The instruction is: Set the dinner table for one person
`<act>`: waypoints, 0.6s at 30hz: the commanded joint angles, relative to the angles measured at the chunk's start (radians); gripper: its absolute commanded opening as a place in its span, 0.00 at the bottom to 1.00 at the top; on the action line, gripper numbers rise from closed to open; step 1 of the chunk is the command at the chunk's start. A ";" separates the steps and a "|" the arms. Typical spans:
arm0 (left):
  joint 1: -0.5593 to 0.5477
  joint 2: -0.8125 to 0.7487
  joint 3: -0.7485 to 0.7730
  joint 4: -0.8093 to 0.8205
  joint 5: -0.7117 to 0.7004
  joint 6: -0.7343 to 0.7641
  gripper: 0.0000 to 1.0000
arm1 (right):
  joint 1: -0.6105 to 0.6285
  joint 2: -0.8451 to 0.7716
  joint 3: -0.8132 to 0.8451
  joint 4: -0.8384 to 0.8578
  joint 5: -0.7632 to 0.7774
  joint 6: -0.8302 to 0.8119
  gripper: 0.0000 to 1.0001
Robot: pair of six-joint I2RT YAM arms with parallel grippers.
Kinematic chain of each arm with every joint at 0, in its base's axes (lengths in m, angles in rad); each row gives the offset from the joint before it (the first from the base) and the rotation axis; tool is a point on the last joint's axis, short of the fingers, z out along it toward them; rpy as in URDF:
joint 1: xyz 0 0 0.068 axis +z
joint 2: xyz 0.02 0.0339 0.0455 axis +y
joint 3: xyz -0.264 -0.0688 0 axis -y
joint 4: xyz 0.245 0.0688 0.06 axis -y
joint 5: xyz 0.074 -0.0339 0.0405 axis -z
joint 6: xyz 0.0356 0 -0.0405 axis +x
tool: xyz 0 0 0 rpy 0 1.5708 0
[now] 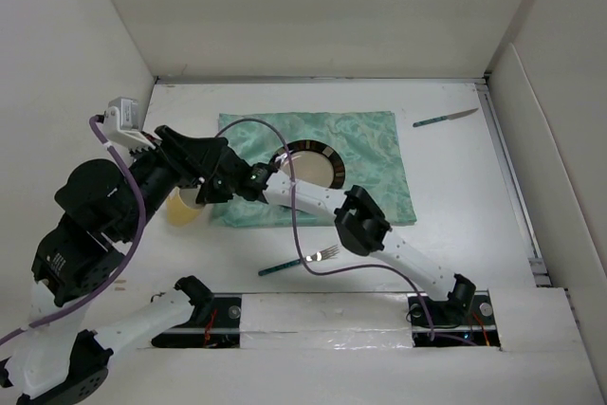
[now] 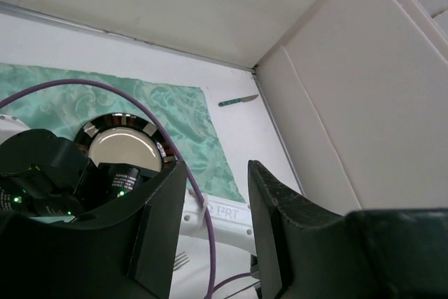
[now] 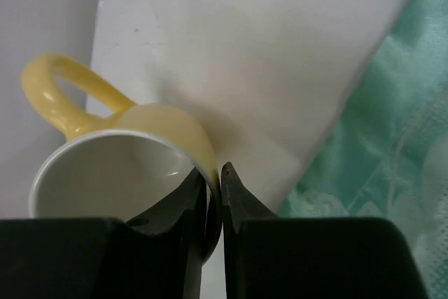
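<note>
The dinner table (image 1: 455,225) is a broad white top with upright white panels at its left, far and right sides. It lies under both grippers. A green patterned mat (image 1: 370,149) lies on its middle, toward the far side. A round plate (image 1: 318,163) with a dark rim sits in the middle of the mat.

The right arm reaches across to the left, over the near edge of the mat. The right gripper (image 3: 218,173) is clamped on the rim of a yellow mug (image 3: 105,166), with one finger inside the white interior and one outside, on the side away from the handle. The mug is just beside the near left corner of the mat. I cannot tell if it rests on the table.

The left gripper (image 2: 217,169) is above the left part of the table, with its fingers apart and nothing between them.

A fork (image 1: 303,260) with a green handle lies on the table near the mat's near edge. A knife (image 1: 446,119) lies at the far right, apart from the mat.
</note>
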 commanded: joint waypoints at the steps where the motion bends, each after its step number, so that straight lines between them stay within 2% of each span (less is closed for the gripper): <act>1: 0.002 0.003 -0.006 0.070 -0.022 0.032 0.38 | 0.009 -0.164 -0.051 0.080 0.046 -0.020 0.10; 4: 0.002 0.024 0.016 0.085 -0.048 0.058 0.38 | -0.028 -0.273 -0.096 0.100 0.052 -0.024 0.01; 7: 0.002 0.058 0.042 0.101 -0.062 0.083 0.38 | -0.077 -0.426 -0.171 0.108 0.069 -0.036 0.00; 8: 0.002 0.083 0.040 0.120 -0.058 0.097 0.38 | -0.153 -0.512 -0.299 0.126 0.059 -0.047 0.00; 9: 0.002 0.089 0.034 0.121 -0.055 0.098 0.38 | -0.184 -0.555 -0.344 0.126 0.055 -0.053 0.00; 10: 0.002 0.089 0.034 0.133 -0.055 0.098 0.38 | -0.184 -0.589 -0.345 0.120 0.055 -0.062 0.00; 14: 0.002 0.139 -0.022 0.197 0.019 0.106 0.41 | -0.356 -0.748 -0.539 0.047 0.081 -0.165 0.00; 18: 0.002 0.204 -0.102 0.292 0.122 0.123 0.41 | -0.582 -0.822 -0.641 -0.092 0.101 -0.291 0.00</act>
